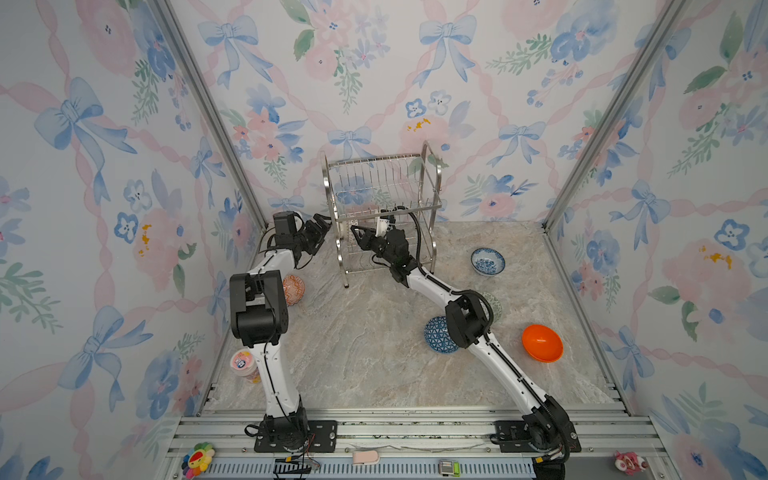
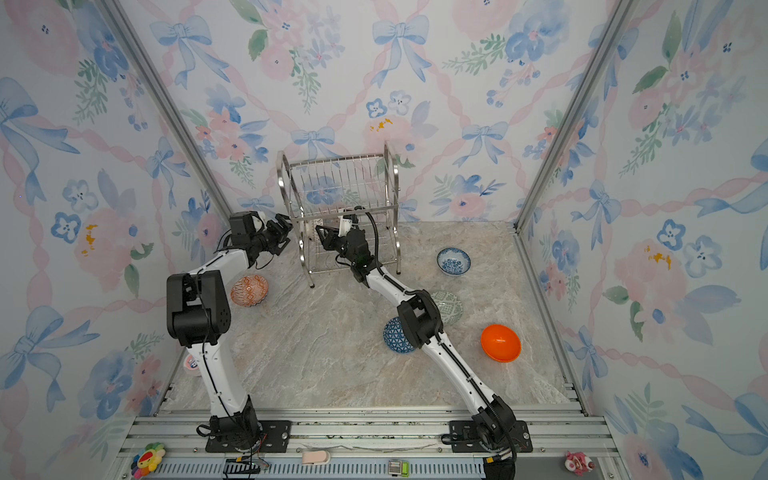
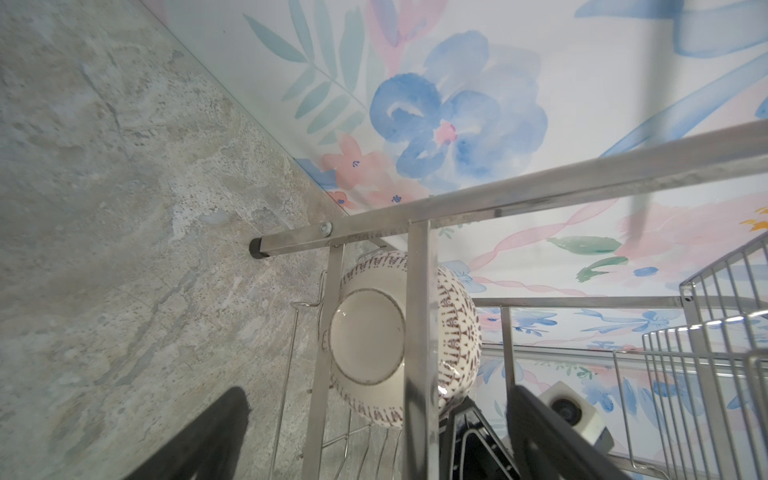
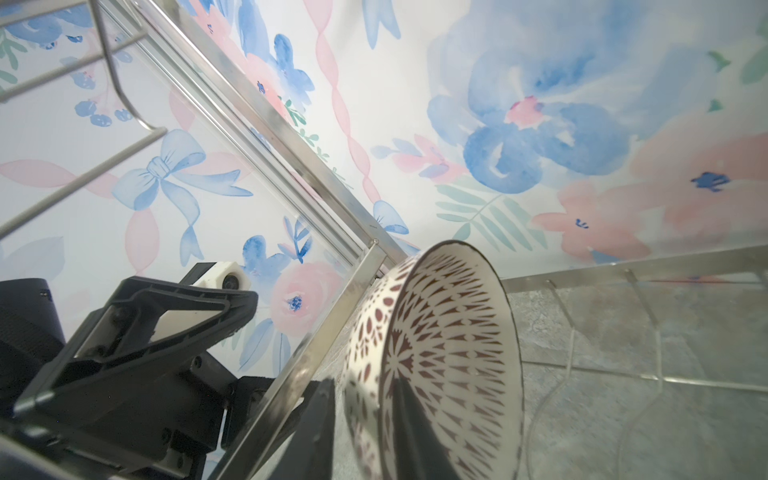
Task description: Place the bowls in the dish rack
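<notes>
The dish rack [image 1: 426, 166] [image 2: 389, 166] stands at the back of the table. My right gripper [image 1: 358, 237] [image 4: 365, 415] reaches into its lower tier, shut on the wall of a white bowl with dark lattice [image 4: 453, 353] [image 3: 365, 340] that is tipped on its side. One finger is inside the bowl and one outside. My left gripper [image 1: 322, 226] [image 3: 378, 399] is open just outside the rack's left end, a rack post between its fingers. On the table lie an orange-red patterned bowl [image 1: 294, 289], a blue lattice bowl [image 1: 436, 334], a grey-green bowl [image 2: 451, 305], a blue-white bowl [image 1: 488, 261] and a plain orange bowl [image 1: 542, 343].
A pink tub [image 1: 245, 365] stands at the front left by the left arm. Small toys [image 1: 198, 457] [image 1: 629, 461] sit on the front rail. Flowered walls close in the back and both sides. The right arm passes over the blue lattice and grey-green bowls.
</notes>
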`<state>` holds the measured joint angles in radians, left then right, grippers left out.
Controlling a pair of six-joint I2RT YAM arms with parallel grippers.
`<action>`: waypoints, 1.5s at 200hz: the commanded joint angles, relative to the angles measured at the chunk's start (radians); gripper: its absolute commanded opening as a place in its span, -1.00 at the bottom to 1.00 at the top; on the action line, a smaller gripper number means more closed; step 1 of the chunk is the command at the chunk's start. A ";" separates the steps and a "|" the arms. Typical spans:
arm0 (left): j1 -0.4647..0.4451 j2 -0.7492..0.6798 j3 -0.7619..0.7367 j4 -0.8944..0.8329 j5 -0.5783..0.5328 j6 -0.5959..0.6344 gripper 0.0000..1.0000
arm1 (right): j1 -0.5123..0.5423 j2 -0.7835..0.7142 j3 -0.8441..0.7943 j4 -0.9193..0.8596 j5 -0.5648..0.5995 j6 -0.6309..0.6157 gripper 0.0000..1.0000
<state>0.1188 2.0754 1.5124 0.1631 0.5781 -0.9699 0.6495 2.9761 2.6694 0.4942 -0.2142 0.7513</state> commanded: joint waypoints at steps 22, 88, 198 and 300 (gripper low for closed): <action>0.005 -0.038 -0.014 0.013 0.015 0.017 0.96 | -0.004 -0.011 -0.027 -0.023 0.033 0.006 -0.51; 0.006 -0.042 -0.012 0.010 0.014 0.019 0.96 | 0.010 -0.013 -0.022 -0.042 0.030 -0.043 -0.53; 0.010 -0.079 -0.047 -0.026 -0.009 0.051 0.96 | -0.002 -0.129 -0.191 0.073 0.010 -0.019 -0.48; 0.021 -0.158 -0.131 -0.057 -0.023 0.080 0.96 | 0.004 -0.190 -0.286 0.136 0.012 0.007 -0.51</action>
<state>0.1310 1.9663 1.3933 0.1268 0.5621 -0.9226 0.6537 2.8235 2.3745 0.5953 -0.2012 0.7437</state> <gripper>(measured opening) 0.979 0.266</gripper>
